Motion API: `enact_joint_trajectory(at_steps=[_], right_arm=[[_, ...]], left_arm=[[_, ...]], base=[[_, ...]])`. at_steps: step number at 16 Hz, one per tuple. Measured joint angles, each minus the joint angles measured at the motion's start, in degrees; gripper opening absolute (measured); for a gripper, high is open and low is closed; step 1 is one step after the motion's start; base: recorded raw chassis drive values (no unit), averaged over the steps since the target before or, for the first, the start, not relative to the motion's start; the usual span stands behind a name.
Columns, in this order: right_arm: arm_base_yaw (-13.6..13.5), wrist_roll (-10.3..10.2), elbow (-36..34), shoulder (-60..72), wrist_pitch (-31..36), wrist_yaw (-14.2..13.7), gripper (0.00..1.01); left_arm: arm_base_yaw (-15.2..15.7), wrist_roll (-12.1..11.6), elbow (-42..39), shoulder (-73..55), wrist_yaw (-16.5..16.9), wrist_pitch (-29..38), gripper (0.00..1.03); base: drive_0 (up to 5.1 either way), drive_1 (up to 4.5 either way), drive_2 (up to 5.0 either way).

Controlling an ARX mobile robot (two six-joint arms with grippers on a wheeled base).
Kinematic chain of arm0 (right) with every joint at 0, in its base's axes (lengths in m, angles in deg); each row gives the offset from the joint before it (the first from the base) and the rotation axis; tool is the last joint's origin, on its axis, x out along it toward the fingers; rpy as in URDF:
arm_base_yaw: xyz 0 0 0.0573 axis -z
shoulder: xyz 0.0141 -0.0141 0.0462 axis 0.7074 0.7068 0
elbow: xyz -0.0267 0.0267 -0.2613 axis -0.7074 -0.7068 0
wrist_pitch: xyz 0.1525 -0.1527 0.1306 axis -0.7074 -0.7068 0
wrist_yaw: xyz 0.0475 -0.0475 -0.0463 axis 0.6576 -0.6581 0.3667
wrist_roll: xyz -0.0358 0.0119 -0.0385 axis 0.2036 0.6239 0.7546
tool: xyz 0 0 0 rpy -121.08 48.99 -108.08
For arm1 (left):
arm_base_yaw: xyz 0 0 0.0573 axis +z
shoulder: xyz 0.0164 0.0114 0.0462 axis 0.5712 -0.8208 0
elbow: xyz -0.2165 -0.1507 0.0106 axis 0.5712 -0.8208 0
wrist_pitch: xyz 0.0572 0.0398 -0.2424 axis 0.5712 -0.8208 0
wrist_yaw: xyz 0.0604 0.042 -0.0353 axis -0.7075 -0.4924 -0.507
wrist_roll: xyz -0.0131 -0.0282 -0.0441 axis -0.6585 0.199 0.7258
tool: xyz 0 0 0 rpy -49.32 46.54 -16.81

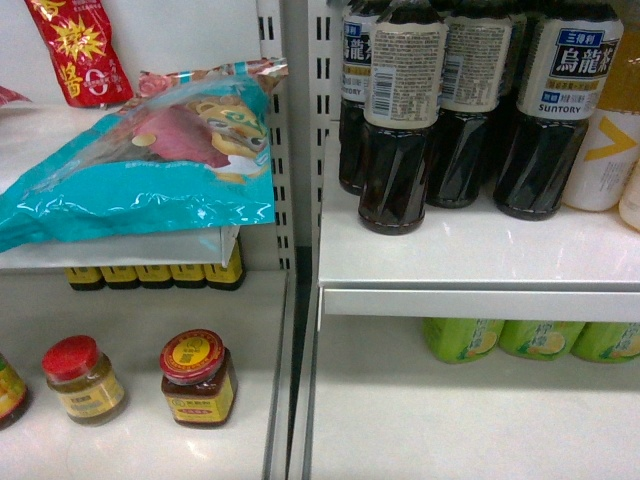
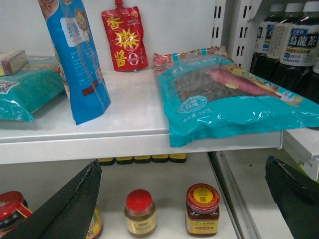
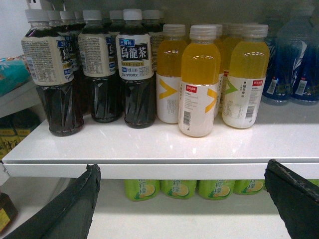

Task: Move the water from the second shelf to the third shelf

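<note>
While both jaws gape wide and empty, no water bottle shows near them.

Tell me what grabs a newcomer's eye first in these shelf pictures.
The big teal snack bag overhanging the left shelf's edge stands out first. Then the dark oolong tea bottles beside bright orange drink bottles on the right shelf. Below left sit red-lidded jars.

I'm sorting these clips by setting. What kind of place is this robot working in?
Most likely a shop or a mock-up of one: white metal shelves carry rows of identical dark oolong tea bottles with cream labels, yellow juice bottles with white caps, and red-lidded glass sauce jars, some bottles turned back to front.
</note>
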State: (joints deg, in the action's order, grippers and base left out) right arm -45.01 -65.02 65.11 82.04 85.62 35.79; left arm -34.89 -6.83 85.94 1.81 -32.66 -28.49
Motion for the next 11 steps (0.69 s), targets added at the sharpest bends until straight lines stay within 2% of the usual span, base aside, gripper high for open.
enact_joint_trajectory(at_steps=[11], right_arm=[[0.0, 0.0, 0.0, 0.0, 0.0, 0.0, 0.98]], left_arm=[[0.0, 0.0, 0.0, 0.0, 0.0, 0.0, 0.98]], base=[[0.0, 0.00, 0.0]])
